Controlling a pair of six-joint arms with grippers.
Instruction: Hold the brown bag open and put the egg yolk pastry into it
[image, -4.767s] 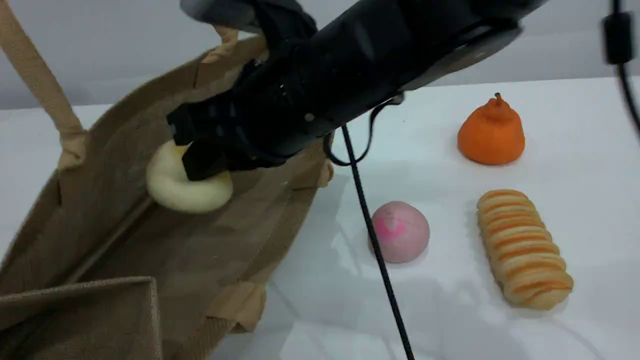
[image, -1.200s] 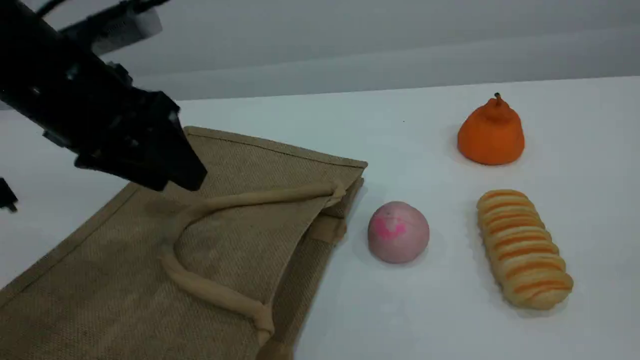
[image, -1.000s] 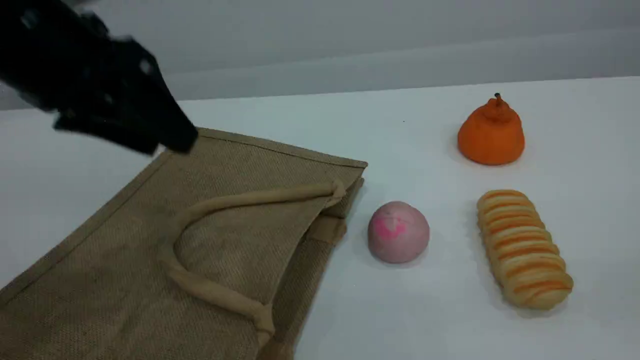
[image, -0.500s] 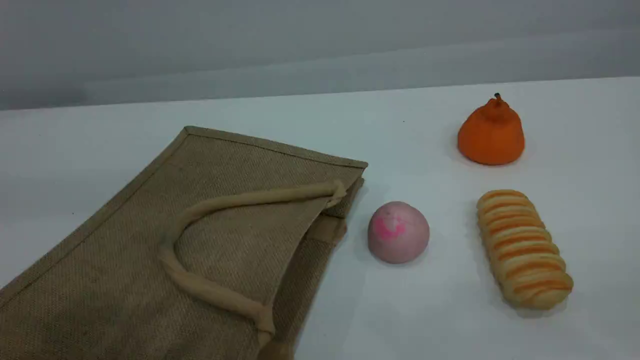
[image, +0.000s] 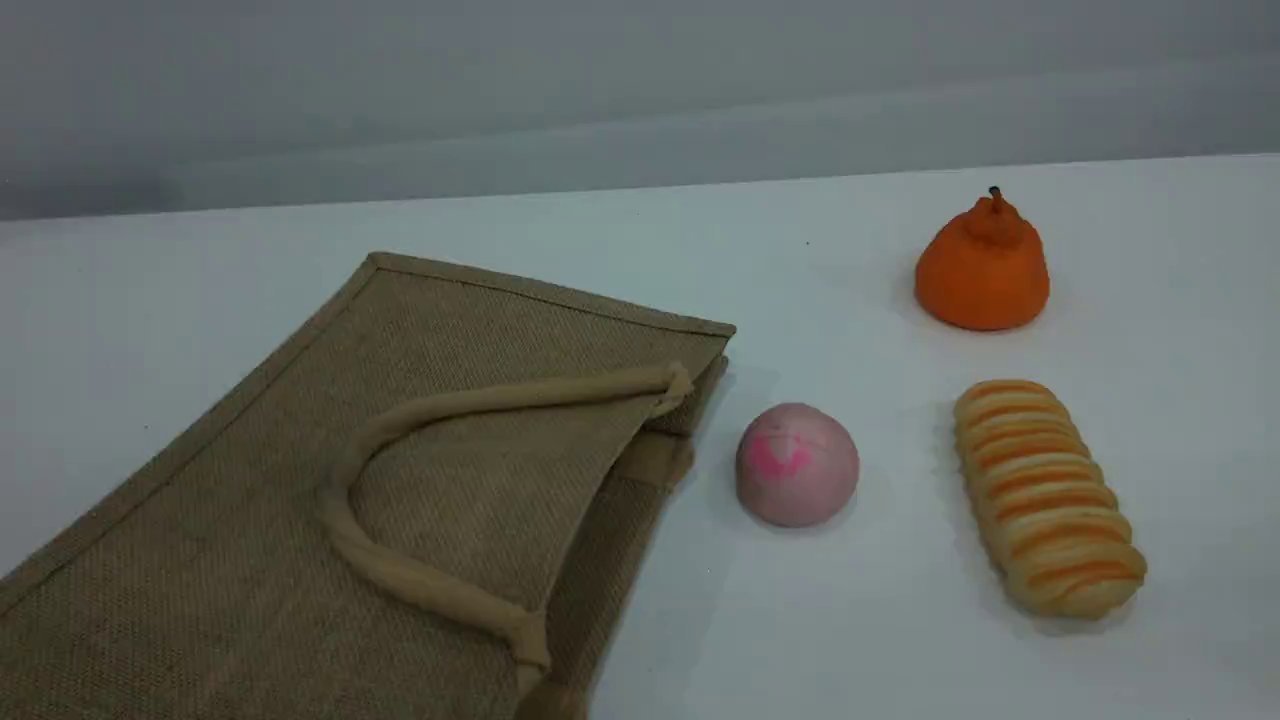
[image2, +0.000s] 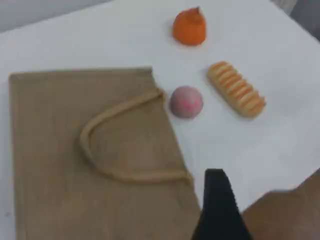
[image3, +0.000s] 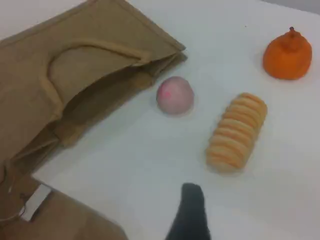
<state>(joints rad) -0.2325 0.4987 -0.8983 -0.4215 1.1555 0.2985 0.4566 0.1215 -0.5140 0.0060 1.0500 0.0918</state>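
Observation:
The brown bag (image: 450, 480) lies flat on the white table at the left, one rope handle (image: 345, 520) looped across its upper side. In the right wrist view the bag (image3: 90, 70) has its mouth slightly agape toward the pink bun. The egg yolk pastry is out of view in every frame. Neither arm appears in the scene view. High above the table, the left gripper (image2: 217, 200) shows one dark fingertip over the bag's (image2: 50, 150) near corner, with nothing on it. The right gripper (image3: 191, 207) likewise shows a bare fingertip above bare table.
A pink-swirled round bun (image: 797, 464) sits just right of the bag's mouth. Right of it lies a long orange-striped loaf (image: 1045, 495), and an orange pear-shaped piece (image: 983, 265) stands behind. A blurred brown surface (image3: 60, 220) with a white label fills the right wrist view's lower left.
The left arm, over the bag's far left corner earlier, has withdrawn up and left out of the scene view. The bag and the pastries have stayed put.

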